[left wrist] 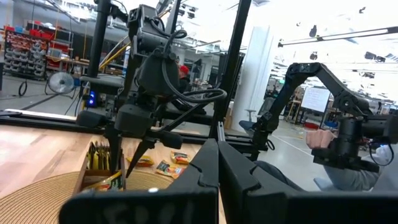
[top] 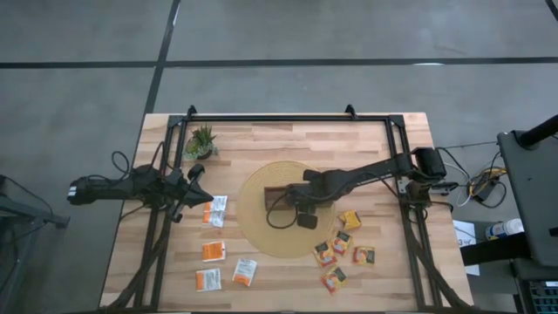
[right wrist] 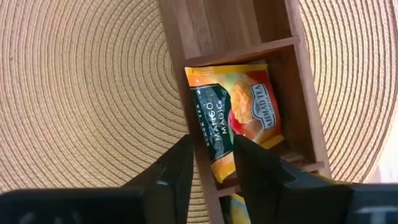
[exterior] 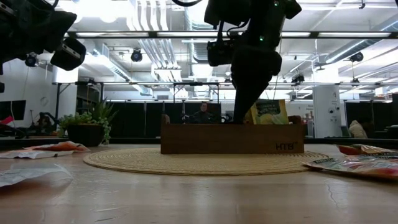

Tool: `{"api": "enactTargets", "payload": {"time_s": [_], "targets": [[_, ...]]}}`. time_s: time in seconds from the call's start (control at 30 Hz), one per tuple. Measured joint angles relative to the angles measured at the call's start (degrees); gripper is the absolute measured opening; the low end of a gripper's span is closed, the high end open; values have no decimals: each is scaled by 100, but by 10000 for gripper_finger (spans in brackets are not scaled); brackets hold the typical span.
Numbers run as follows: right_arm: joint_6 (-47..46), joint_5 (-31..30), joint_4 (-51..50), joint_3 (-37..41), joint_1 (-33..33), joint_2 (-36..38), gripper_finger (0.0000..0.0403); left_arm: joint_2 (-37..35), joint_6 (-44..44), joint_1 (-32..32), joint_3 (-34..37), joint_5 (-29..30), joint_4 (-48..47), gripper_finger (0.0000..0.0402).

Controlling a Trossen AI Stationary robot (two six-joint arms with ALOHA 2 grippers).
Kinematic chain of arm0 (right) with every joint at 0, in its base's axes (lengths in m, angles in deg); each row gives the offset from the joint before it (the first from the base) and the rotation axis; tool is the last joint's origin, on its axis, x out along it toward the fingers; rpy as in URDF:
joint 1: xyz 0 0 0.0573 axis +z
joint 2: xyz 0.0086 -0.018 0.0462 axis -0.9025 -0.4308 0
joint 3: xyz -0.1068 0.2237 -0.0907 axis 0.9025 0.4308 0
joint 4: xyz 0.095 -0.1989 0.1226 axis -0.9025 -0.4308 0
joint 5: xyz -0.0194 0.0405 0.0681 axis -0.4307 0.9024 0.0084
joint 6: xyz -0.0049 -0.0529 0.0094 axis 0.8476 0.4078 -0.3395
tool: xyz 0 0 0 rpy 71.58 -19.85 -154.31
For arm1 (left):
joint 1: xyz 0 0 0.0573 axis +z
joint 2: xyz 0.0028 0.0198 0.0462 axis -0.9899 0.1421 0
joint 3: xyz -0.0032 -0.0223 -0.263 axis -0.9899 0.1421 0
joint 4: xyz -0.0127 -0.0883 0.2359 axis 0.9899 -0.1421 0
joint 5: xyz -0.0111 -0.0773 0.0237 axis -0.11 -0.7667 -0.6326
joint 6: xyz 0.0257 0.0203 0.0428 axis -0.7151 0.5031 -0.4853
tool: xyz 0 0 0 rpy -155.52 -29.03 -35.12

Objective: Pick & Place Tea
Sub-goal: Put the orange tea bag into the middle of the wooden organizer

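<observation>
A yellow-orange tea sachet (right wrist: 239, 118) is beneath the two dark fingers (right wrist: 177, 168) of the right end effector (right wrist: 210, 163), lying face up inside a compartment of the wooden tray (right wrist: 217, 28). The fingers are partly open over the sachet. Beyond the sachet, the next compartment of the tray is seen bare; its dividers and side walls lie close on either side of the sachet. In the low view a sachet (exterior: 268, 112) is seen rising above the tray's rim (exterior: 231, 138) just beside the descending right arm.

The tray is set on a round woven mat (top: 261, 228), and the right arm is stretched from the worktop's right side across to the mat's middle, with the right end effector (top: 301, 212) pointed down. To its right, a cluster of orange-brown sachets (top: 342, 249) lies on the bare worktop (top: 288, 135), near the mat's edge. Well to its left, white-and-orange sachets (top: 214, 252) are spread flat.

The left end effector (top: 193, 197) is clenched with nothing in it and is held above the worktop's left side, near a small potted plant (top: 201, 139), well apart from the tray.
</observation>
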Motion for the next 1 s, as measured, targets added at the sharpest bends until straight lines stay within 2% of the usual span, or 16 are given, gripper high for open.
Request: {"api": "enactTargets", "payload": {"time_s": [0.47,0.87,1.0], "targets": [[-52,29,26,7,-48,-13,15,0,1,-2,1,-2,-3,0],[-193,25,-15,-100,-84,-13,8,0,1,0,2,-1,5,0],[-278,-213,-44,-229,-85,-13,8,0,1,-2,2,0,6,0]]}}
